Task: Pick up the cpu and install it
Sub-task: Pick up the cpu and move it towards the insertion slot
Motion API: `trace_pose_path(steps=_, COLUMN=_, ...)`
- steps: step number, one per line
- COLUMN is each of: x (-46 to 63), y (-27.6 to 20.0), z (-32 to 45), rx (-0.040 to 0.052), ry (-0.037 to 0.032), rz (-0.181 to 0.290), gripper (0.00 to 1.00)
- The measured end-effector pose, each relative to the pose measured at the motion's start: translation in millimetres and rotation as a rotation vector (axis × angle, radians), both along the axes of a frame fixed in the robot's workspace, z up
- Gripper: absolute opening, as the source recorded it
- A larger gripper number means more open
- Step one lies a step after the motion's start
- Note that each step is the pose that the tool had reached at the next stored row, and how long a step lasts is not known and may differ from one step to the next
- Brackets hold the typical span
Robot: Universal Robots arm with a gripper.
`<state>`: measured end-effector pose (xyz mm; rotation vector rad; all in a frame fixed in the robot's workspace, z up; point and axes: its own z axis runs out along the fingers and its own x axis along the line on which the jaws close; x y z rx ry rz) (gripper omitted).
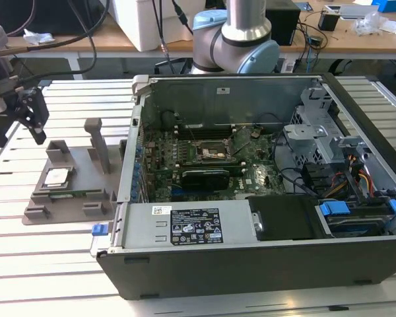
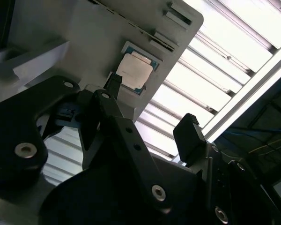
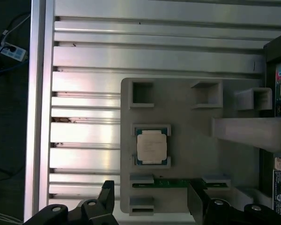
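The claw [image 3: 151,194] hangs partly open and empty above the grey tray [image 3: 192,140], near the bench [image 3: 84,56] edge at the exterior view's left. The cpu [image 3: 151,146] lies flat in a tray recess. Best to centre over it, square to its sides, then grip its thin edges lightly.

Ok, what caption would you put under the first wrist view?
Open black gripper hangs above the shiny silver square cpu resting in its grey plastic tray.
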<state>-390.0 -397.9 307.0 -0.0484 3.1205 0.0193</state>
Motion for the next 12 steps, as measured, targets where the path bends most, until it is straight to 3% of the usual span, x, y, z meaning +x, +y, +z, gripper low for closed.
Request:
trace_pose_path(steps=6, x=0.0, y=0.0, z=-14.5, rx=0.0000, ry=0.0006, rz=0.000, gripper=0.72)
trace_pose_path(steps=12, x=0.1, y=0.1, z=-22.2, rx=0.0000, ry=0.0007, rz=0.000, gripper=0.72)
